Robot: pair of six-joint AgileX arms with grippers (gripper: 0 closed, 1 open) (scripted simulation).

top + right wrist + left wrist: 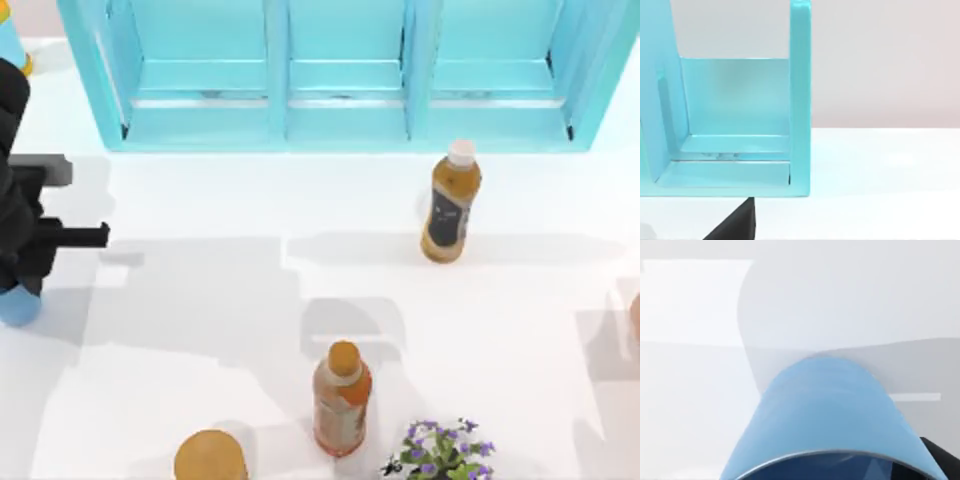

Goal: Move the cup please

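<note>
Left arm sits at the table's far left edge in the top view, black links over the cup (pixel 18 305). Only the cup's pale blue bottom part shows there, poking out below the arm, on the white table (pixel 200 330). The left wrist view looks down the cup (pixel 830 415) from close up: rim nearest the camera, plain blue wall tapering away toward the base, so its long axis seems to run along the gripper's line of sight; upright or tilted is hard to call from the top view. No print or label on the cup. A dark bit of the left gripper (pixel 942 460) sits beside the rim at the frame corner; can't tell if the jaws are closed on the cup.

Bottle with white cap (pixel 451 203), amber liquid, dark label, stands right of centre near the cyan shelf unit (pixel 340 110); label text too small to read. Bottle with orange cap (pixel 342 398), orange label, stands front centre; also unreadable. Orange-tan round-topped container (pixel 210 457) at front left. Small purple-flowered plant (pixel 442 452) just right of the orange-cap bottle.

Right wrist view faces one end compartment of the shelf unit (pixel 800 100); a black edge of the right gripper (pixel 737 222) shows, jaw state can't be told.
</note>
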